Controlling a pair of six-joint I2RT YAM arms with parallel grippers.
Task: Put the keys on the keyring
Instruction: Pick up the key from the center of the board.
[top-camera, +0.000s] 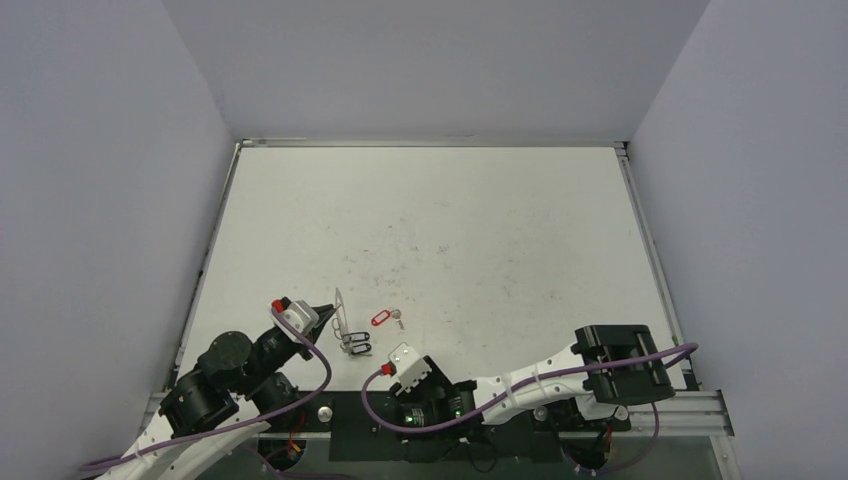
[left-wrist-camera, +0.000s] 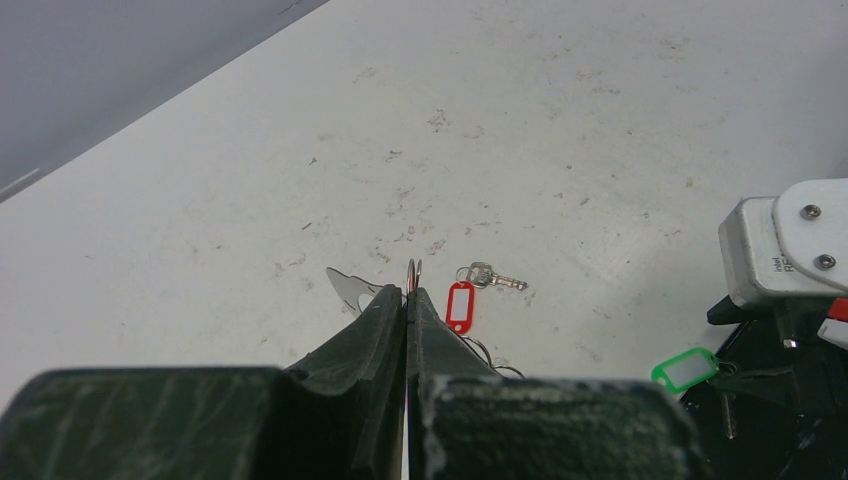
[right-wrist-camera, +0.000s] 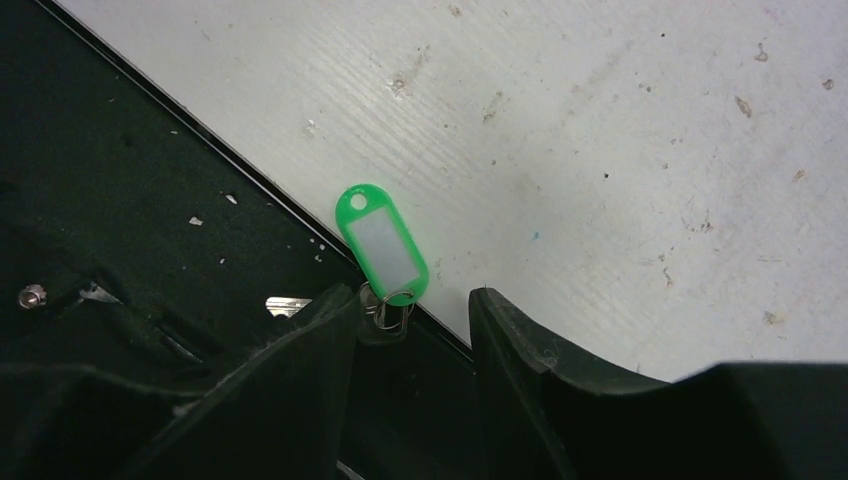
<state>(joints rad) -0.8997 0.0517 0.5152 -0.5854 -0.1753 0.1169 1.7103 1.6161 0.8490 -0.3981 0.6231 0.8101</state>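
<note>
- Keys (left-wrist-camera: 490, 277): light, thin, slippery; their plastic tags look the surest hold.
- Red-tagged key (left-wrist-camera: 460, 305) lies just right of the keyring (left-wrist-camera: 413, 270); green-tagged key (right-wrist-camera: 380, 245) sits at the table's (right-wrist-camera: 600, 150) near edge.
- Left gripper (left-wrist-camera: 408, 297) pinches the stiff keyring wire; right gripper (right-wrist-camera: 410, 335) straddles the green-tagged key, jaws apart.
- Writing: "intel" on the right wrist camera (left-wrist-camera: 790, 250); tags blank.

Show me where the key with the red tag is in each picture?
Top external: the red-tag key lies low and centre on the table, just right of the keyring.
Left wrist: middle of the picture, just right of the left gripper.
Right wrist: not in it.
Shared landmark: the keyring pinched in the left gripper, beside the key in both views.
</note>
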